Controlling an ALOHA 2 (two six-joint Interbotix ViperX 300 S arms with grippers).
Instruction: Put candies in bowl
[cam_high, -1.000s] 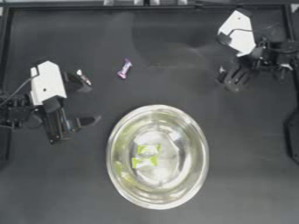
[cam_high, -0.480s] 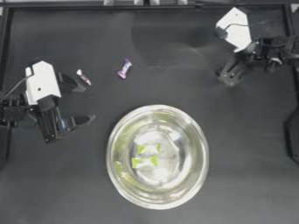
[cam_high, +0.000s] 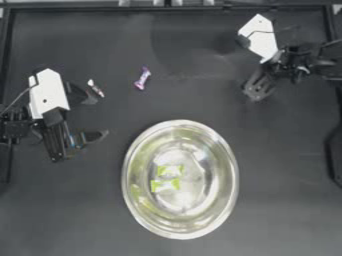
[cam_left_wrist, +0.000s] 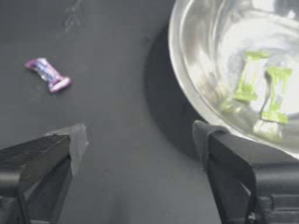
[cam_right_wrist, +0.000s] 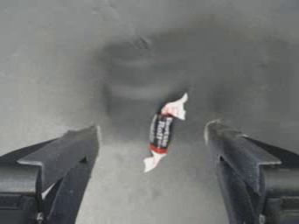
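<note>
Left gripper (cam_high: 83, 142) spread, now nearer table's left edge; right gripper (cam_right_wrist: 152, 135) spread around white-and-red candy (cam_right_wrist: 163, 131), hidden from above.

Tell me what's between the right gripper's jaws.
A white-and-red candy lies on the table between the open jaws of the right gripper, untouched, in the right wrist view.

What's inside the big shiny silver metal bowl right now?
Two yellow-green twist-wrapped candies lie side by side on the bottom of the silver bowl. Nothing else shows inside, and nothing covers them.
</note>
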